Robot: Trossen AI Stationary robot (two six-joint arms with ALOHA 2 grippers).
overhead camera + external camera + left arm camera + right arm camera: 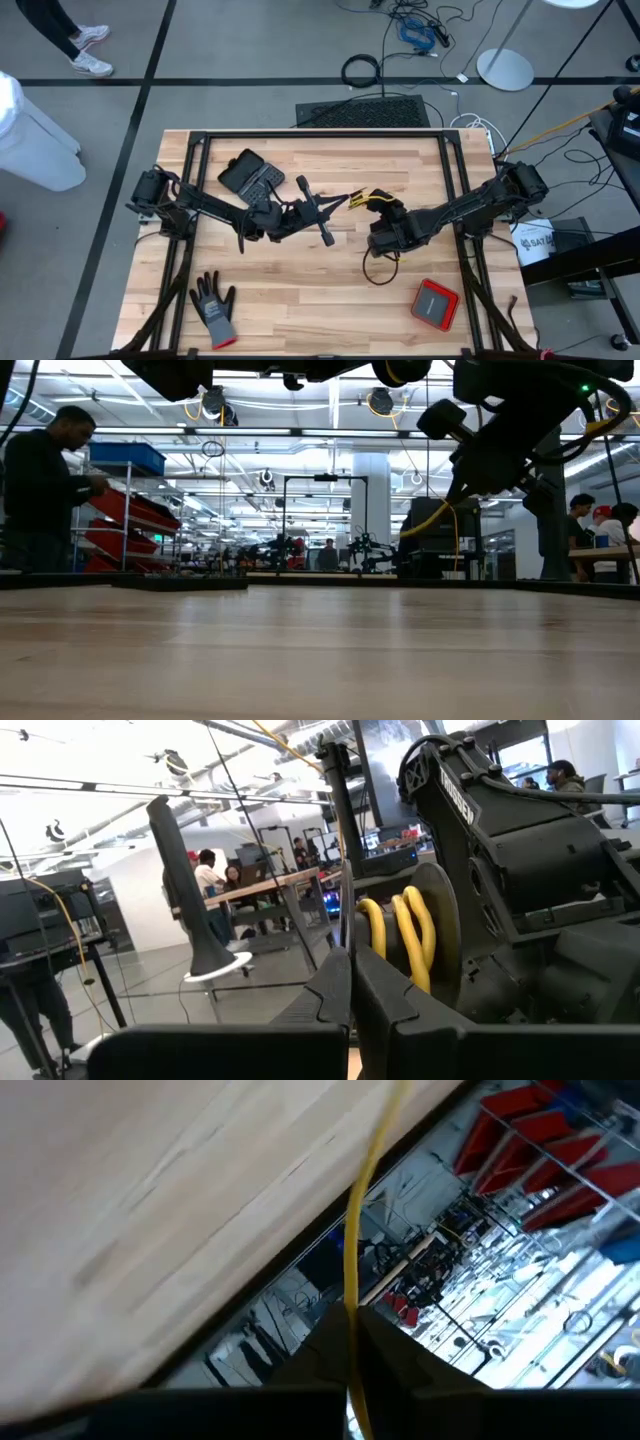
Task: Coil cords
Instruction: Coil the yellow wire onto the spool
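Cord thin, yellow, taut between shut jaws.

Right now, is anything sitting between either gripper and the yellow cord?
Nothing visible does. The right gripper is already shut on the yellow cord, which runs out from between its fingers. The left gripper is shut as well, with a thin spool rim at its tips, meeting the right one over the middle of the table.

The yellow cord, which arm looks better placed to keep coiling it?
Probably the right: the right gripper is shut on the yellow cord. The left gripper is also shut, on the dark spool's rim.
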